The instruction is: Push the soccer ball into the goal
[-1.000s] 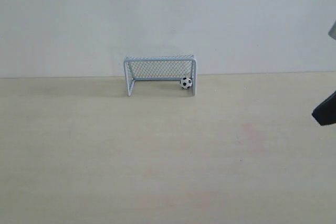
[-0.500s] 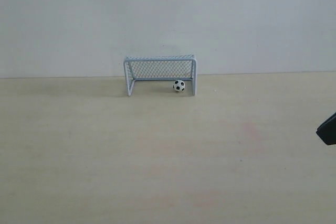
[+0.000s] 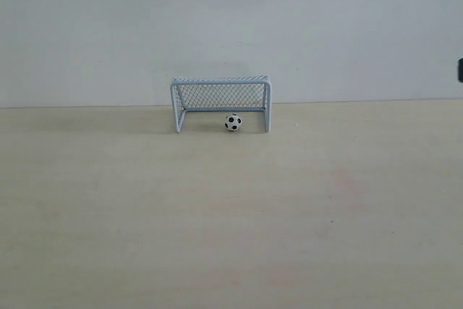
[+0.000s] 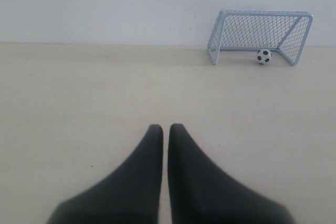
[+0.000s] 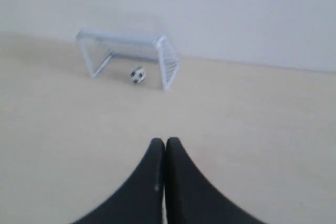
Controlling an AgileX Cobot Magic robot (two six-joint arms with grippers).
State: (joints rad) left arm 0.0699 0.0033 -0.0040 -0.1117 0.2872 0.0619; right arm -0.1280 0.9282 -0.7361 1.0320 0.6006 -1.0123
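The small black-and-white soccer ball (image 3: 233, 122) lies on the table at the mouth of the goal (image 3: 221, 81), between its posts and a little right of centre. The goal is a pale tube frame with mesh netting against the back wall. In the left wrist view the soccer ball (image 4: 264, 56) sits inside the goal (image 4: 260, 13) opening. The right wrist view shows the soccer ball (image 5: 137, 74) and the goal (image 5: 127, 39) too. My left gripper (image 4: 165, 127) is shut and empty, far from the ball. My right gripper (image 5: 165, 141) is shut and empty, also well back.
A plain pale wooden table (image 3: 217, 215) spreads in front of the goal, and a white wall (image 3: 231, 19) rises behind it. A dark bit of the right arm (image 3: 460, 69) shows at the right edge of the exterior view.
The ball has rolled left from the goal's right post toward the middle of the mouth. The right arm has withdrawn out of the exterior view's right edge.
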